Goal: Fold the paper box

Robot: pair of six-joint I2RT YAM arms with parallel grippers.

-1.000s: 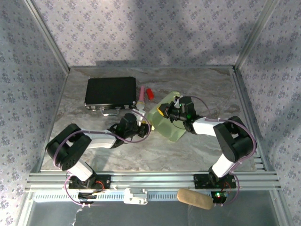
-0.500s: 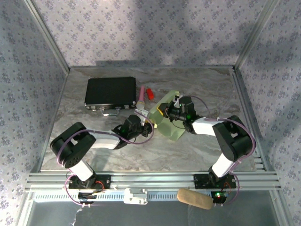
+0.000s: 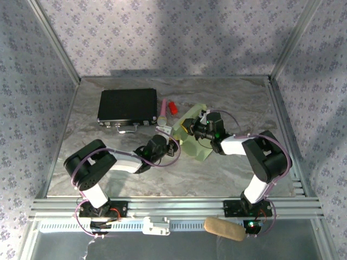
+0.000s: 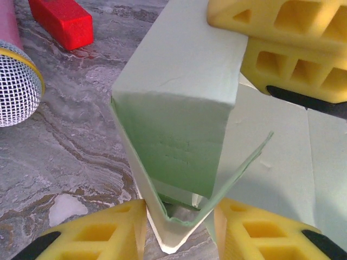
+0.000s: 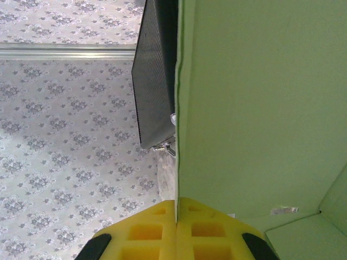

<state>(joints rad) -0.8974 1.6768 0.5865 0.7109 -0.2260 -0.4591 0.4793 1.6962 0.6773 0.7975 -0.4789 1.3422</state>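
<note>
paper box (image 4: 179, 108): matt card | table (image 4: 81, 141): marbled, slightly glossy, perhaps laminate

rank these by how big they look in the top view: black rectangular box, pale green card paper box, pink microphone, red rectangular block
1. black rectangular box
2. pale green card paper box, partly covered, so its full extent is unsure, but clearly second
3. pink microphone
4. red rectangular block

- My left arm (image 3: 122, 160) and right arm (image 3: 236, 145) have glossy black joint housings and white forearm shells.
- Thin purple cables (image 3: 178, 153) loop off the joints.
- My left gripper (image 4: 179, 219), at six o'clock in its wrist view, has yellow fingers (image 4: 97, 238) with open square cells and black backing.
- My right gripper (image 5: 177, 216) has the same yellow lattice, and a green light (image 3: 217, 131) glows on its wrist.
</note>
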